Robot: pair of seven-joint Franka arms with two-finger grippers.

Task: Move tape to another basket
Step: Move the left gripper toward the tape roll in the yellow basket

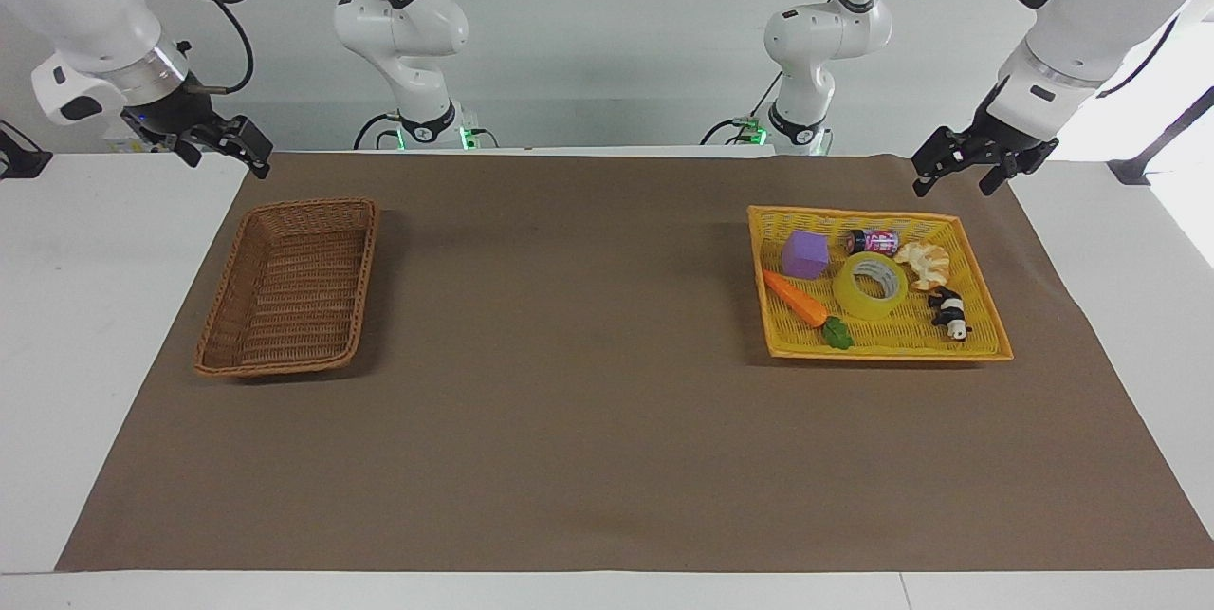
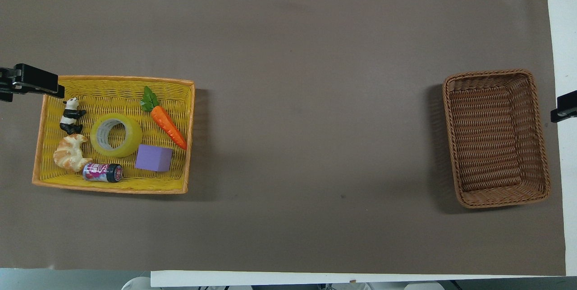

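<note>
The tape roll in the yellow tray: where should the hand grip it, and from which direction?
Come straight down on the tape: it lies flat, hole up. Put one finger in the hole and one outside, gripping the wall on its carrot side, where there is room.

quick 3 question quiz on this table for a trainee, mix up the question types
1. True or false: the tape already lies in the brown wicker basket.
2. Multiple choice: which thing in the yellow tray lies nearest the robots? A) carrot B) small can C) panda figure
3. Short answer: how do the left gripper and right gripper stand, and is either holding anything?

Key
1. False: it lies in the yellow tray, among the purple block, croissant and the rest.
2. B
3. Both open and empty, each raised over its own end of the table.
</note>
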